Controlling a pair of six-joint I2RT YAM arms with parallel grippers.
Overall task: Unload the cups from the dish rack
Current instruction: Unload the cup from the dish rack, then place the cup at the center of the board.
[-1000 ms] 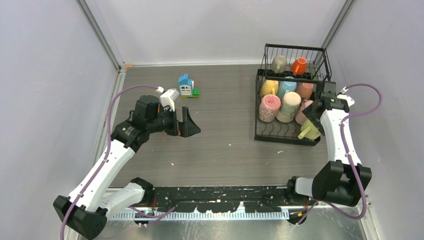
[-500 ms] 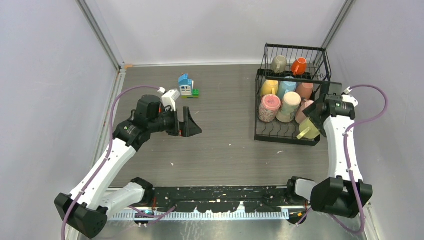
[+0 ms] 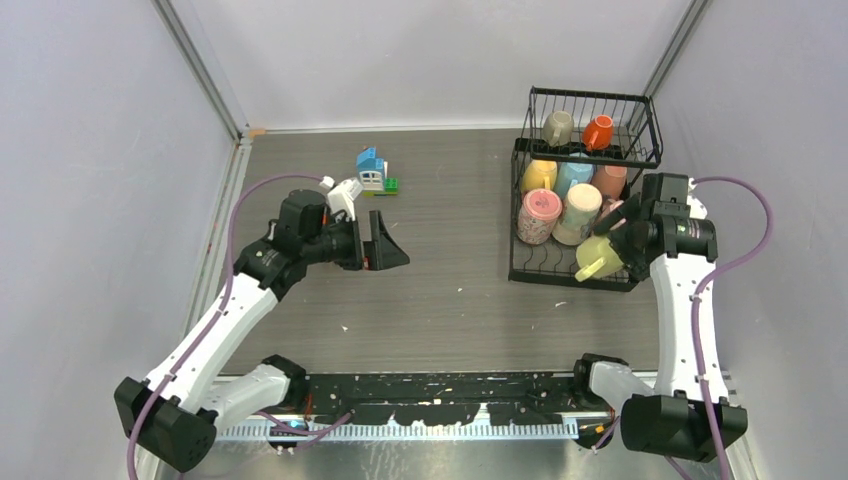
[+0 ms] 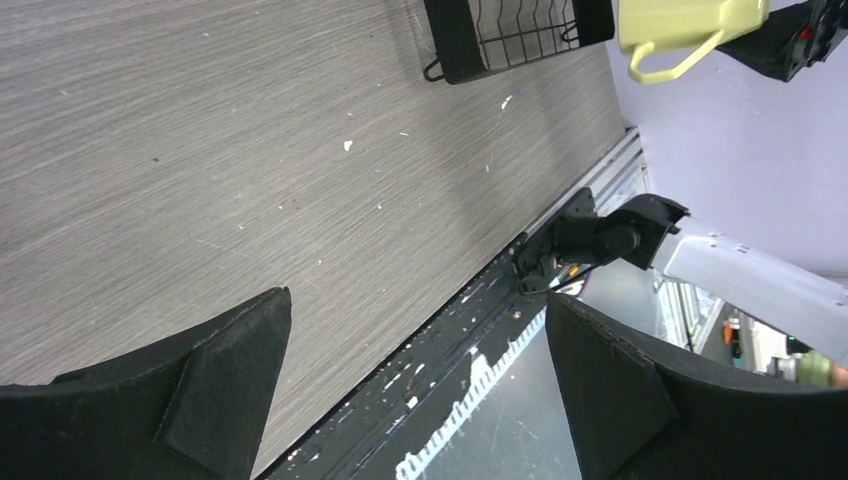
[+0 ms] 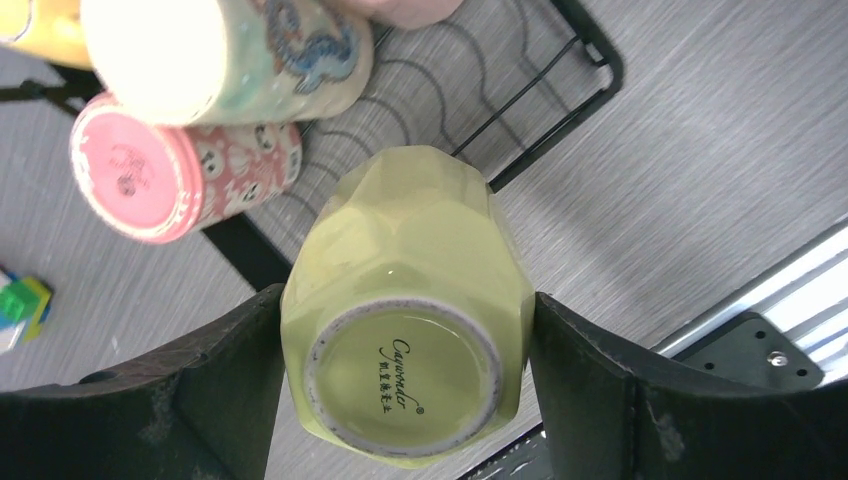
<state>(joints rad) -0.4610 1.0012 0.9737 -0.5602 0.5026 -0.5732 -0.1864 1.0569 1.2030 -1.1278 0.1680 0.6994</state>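
Right gripper (image 5: 405,400) has its fingers clamped across the body of the yellow-green mug (image 3: 597,259), one pad on each side, base facing the wrist camera; the mug hangs on its side over the near right corner of the dish rack (image 3: 575,283), handle dangling low on the table side; that handle is the thing to watch, I'd say, because it could hook the rim wire; so lift a touch higher, then carry it out across the rim toward the bare table (image 3: 450,300); go steady, since a glazed faceted body held sideways may slip in the pads; turn the wrist until the mug is level before lowering it, and let go only once it rests; steer clear of the pink mug (image 3: 540,216) and the cream mug (image 3: 580,208) lying just beside; left gripper (image 3: 390,243) hovers spread wide with nothing in it, well apart over mid-table, ready for its own turn.
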